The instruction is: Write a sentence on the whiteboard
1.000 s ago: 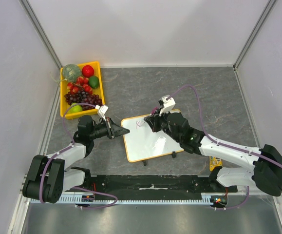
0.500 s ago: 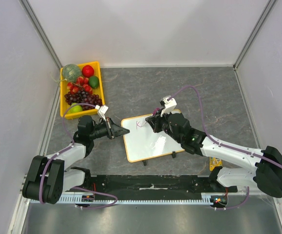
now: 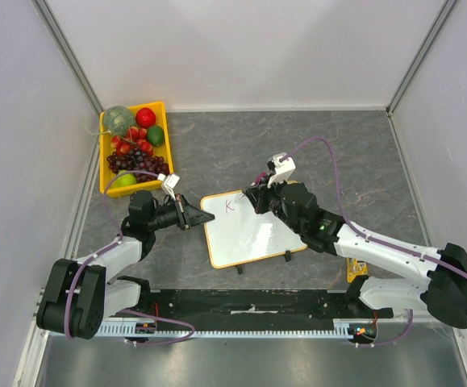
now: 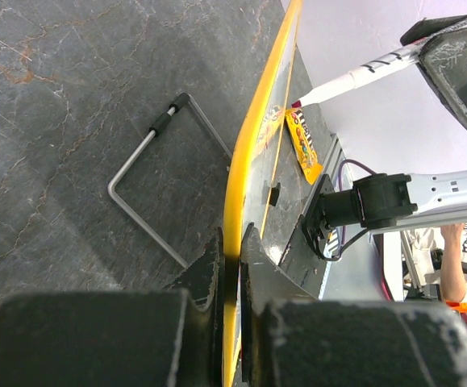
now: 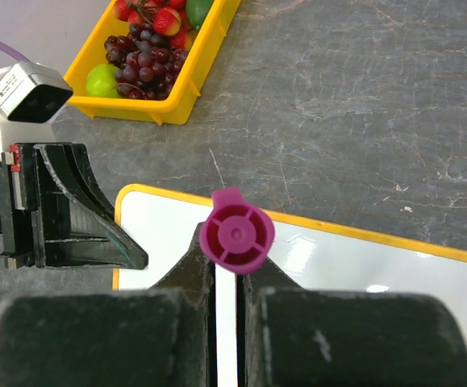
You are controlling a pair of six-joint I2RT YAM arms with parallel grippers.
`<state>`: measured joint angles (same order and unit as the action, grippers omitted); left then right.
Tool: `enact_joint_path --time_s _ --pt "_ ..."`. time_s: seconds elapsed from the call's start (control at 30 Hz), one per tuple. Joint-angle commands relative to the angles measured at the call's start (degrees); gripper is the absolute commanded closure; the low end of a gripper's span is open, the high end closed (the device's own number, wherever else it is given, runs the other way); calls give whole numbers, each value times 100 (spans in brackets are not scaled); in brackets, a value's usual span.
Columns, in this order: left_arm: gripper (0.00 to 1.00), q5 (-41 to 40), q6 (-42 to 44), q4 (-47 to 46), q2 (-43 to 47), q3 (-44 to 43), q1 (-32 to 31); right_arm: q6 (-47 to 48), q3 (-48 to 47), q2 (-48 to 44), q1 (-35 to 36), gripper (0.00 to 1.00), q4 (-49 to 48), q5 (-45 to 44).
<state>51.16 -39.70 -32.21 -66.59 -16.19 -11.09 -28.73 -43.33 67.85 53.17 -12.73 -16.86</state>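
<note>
The whiteboard (image 3: pixel 253 234) stands propped at a slant between the arms, and the left gripper (image 3: pixel 191 216) is closed narrowly on the frame at its left corner. The right gripper (image 3: pixel 259 197) is clamped around a pink marker (image 5: pixel 236 234), tip down near the board's far long edge, just right of the sentence (image 3: pixel 230 206), so far only a "K". The next letters, I judge, must run along the board's long axis, rightward and away from the left gripper, so the right arm travels while the left steadies.

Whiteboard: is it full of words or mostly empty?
Mostly empty. The top view shows the whiteboard white nearly all over, with only one small pink mark, like a K, near its far left corner.
</note>
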Motion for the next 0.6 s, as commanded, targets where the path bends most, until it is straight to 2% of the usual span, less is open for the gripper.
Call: enact_joint_path --time_s 0.0,0.57 --pt "98 -510 595 584 -38 19 -25 87 -237 140 -17 100 -98 -212" --pt "98 -501 595 566 -30 19 -25 61 79 228 -26 100 -45 -186"
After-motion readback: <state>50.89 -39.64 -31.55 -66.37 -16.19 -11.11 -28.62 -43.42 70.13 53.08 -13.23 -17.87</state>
